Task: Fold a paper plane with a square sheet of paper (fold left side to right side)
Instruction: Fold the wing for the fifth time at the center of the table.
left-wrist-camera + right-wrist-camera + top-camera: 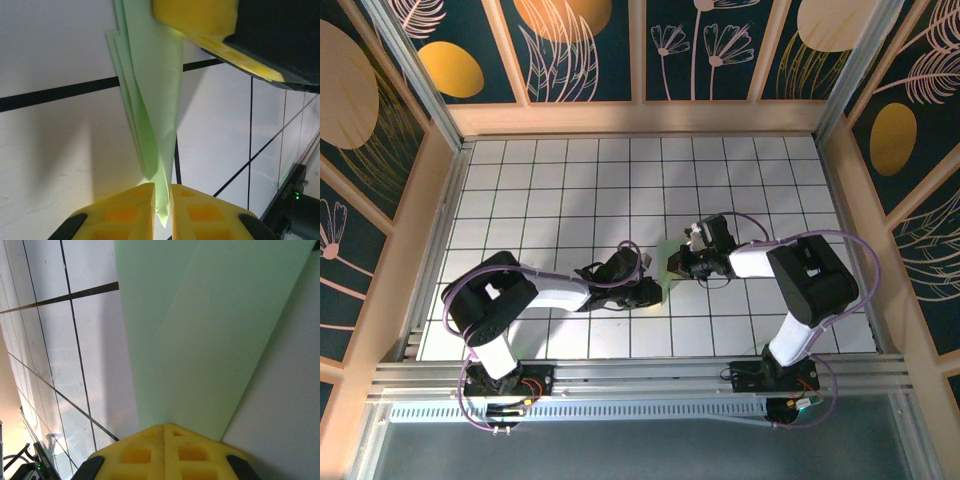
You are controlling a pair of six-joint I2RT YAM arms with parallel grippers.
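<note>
The pale green sheet of paper (667,258), folded into a slim pointed dart, lies on the grid between both grippers. In the left wrist view its layered body (155,95) narrows to a tip that sits between the yellow fingers of my left gripper (162,197). Those jaws stand a little apart, with slim gaps beside the tip. My right gripper (165,427) is shut on the wide end of the paper (200,330); one of its yellow fingers (200,17) shows on the paper in the left wrist view. From above, the left gripper (656,291) and right gripper (676,266) nearly meet.
The white grid table (570,180) is ringed by a wooden rim (640,118) and decorated walls. The arm bases stand on a metal rail (640,378) at the near edge. Open tiles lie behind and to both sides of the grippers.
</note>
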